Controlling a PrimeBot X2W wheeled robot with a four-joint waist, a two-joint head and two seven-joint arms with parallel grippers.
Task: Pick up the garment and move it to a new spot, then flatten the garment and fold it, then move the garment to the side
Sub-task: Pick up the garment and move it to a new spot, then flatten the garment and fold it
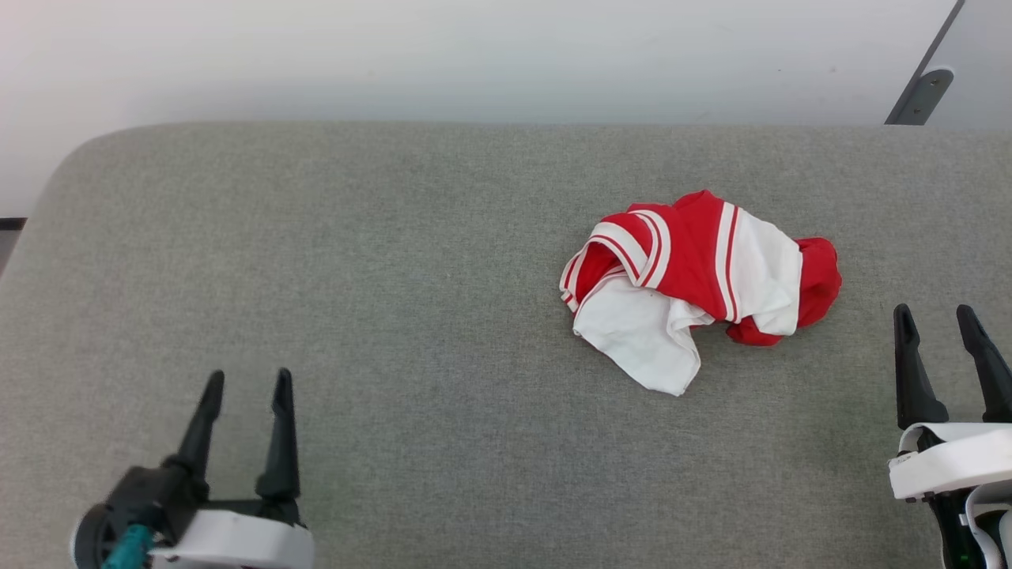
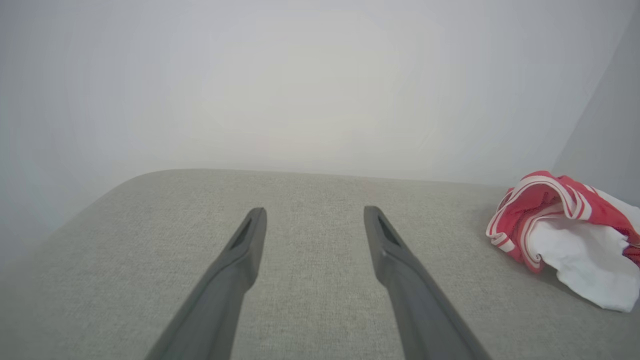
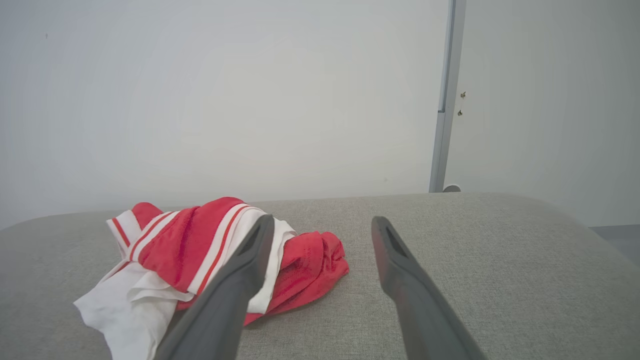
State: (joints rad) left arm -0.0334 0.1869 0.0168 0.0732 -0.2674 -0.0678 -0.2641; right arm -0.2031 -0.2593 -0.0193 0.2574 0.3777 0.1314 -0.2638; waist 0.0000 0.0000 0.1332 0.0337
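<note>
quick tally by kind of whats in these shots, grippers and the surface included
garment: 1, crumpled, red and white
grippers: 2, left gripper and right gripper, both open
grey padded surface: 1
total: 4

long black fingers [image 1: 280, 431], white wrists [image 1: 237, 542], teal cable [image 1: 129, 547]

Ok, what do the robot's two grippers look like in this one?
The left gripper and the right gripper each have two long, dark, tapering fingers above a white wrist shell. A teal cable shows at the left wrist.
</note>
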